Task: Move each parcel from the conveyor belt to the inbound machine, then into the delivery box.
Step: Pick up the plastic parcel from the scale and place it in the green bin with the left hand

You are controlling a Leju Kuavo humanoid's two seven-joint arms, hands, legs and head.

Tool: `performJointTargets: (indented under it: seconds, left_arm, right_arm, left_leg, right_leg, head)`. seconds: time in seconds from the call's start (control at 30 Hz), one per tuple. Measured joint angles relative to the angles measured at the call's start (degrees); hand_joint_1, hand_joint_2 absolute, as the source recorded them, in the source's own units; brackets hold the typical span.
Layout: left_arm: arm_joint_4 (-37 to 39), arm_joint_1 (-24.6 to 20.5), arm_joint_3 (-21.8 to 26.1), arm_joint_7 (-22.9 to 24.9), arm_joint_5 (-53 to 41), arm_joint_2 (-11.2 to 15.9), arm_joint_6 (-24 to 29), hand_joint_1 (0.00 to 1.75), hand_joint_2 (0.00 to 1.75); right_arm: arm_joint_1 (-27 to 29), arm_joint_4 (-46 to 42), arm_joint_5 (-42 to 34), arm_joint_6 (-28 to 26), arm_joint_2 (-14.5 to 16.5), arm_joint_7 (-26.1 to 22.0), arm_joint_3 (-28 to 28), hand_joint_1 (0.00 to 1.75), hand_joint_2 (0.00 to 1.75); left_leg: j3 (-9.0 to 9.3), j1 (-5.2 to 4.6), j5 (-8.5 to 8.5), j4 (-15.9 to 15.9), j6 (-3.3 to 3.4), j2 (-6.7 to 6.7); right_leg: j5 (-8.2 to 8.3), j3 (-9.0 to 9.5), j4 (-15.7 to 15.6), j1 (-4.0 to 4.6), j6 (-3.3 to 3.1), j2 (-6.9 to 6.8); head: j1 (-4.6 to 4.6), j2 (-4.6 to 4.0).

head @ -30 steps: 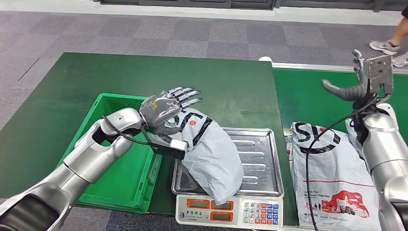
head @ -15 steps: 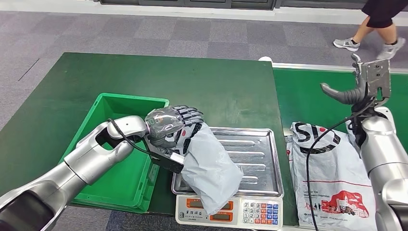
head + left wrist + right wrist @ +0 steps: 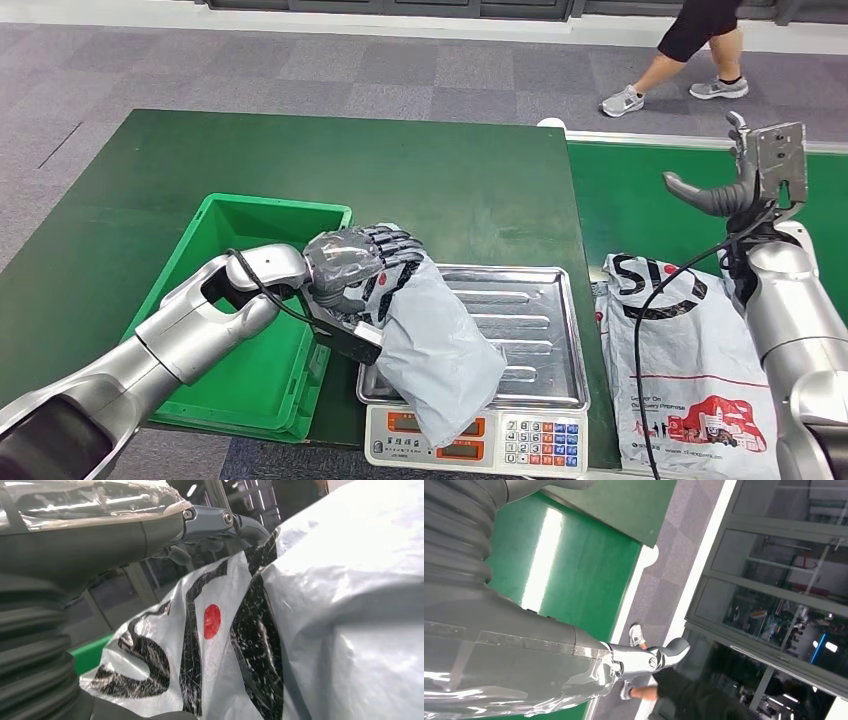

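A grey plastic parcel [image 3: 437, 347] with black lettering and a red dot lies slanted across the left side of the scale's steel tray [image 3: 540, 318], its lower end hanging over the scale's display. My left hand [image 3: 355, 268] is open at the parcel's upper end, fingers stretched out over it. In the left wrist view the parcel [image 3: 310, 630] lies close under my left hand [image 3: 100, 535]. A second white parcel [image 3: 690, 375] lies on the green conveyor belt [image 3: 640, 200] to the right. My right hand [image 3: 738, 182] is raised above the belt, open and holding nothing. The green delivery box [image 3: 250, 360] sits left of the scale.
The scale [image 3: 480, 437] with keypad stands at the table's front edge. A cable runs from my right arm over the second parcel. A person [image 3: 690, 45] walks on the grey floor beyond the belt. The dark green table [image 3: 400, 160] extends behind the box and scale.
My left hand has moved down a little at the parcel's upper end, its fingers still stretched out. The person in the background has walked leftward. My right hand has hardly moved.
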Motion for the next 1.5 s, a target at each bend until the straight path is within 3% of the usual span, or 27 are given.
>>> performJointTargets:
  seconds: [0.4, 0.53, 1.5]
  left_arm:
    - [0.0, -0.3, -2.5, -0.7, 1.5, 2.6, -1.9, 0.05, 1.75]
    - [0.0, -0.3, -3.4, -0.6, 1.0, 3.0, -1.9, 1.75, 1.75]
    - [0.0, -0.4, -5.6, -0.2, -0.4, 3.2, 2.1, 1.75, 1.75]
  right_arm:
    - [0.2, 0.0, 0.2, 0.8, 0.1, -0.6, 0.0, 0.00, 1.75]
    - [0.2, 0.0, 0.2, 0.9, 0.1, -0.4, 0.0, 0.00, 1.75]
    - [0.7, -0.8, 0.0, 1.2, 0.1, -0.4, -1.4, 0.00, 1.75]
  left_leg:
    - [0.00, 0.00, 0.00, 0.0, 0.00, 0.01]
    - [0.00, 0.00, 0.00, 0.0, 0.00, 0.00]
    - [0.03, 0.00, 0.00, 0.0, 0.00, 0.04]
  right_leg:
    - [0.00, -0.01, 0.0, 0.00, 0.00, 0.02]
    - [0.00, 0.00, 0.0, 0.00, 0.00, 0.02]
    - [0.00, -0.01, 0.0, 0.02, 0.00, 0.02]
  head:
    - [0.00, 0.00]
    - [0.00, 0.00]
    - [0.00, 0.00]
